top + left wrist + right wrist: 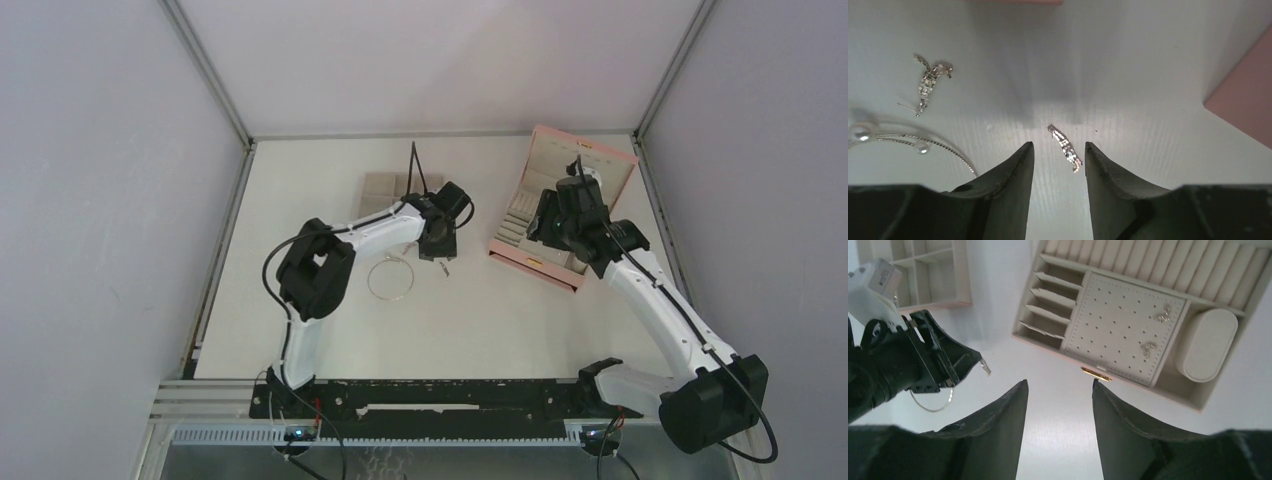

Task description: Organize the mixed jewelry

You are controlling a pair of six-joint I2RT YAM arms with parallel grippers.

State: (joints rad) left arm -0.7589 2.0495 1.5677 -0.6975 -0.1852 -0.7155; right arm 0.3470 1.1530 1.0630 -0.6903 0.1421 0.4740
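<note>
Left fingers [1008, 185] spread astride a small silver chain piece [1065, 148] on the surface [1148, 75]; right fingers [993, 425] spread over the open pink jewelry box [1108, 315].

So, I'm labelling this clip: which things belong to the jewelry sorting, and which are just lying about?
To sort: thin hoop; glittery strip between the fingers of the open left gripper; dangly earring.
Not loose jewelry: compartment tray; pink box, with two earrings already pinned inside.
</note>
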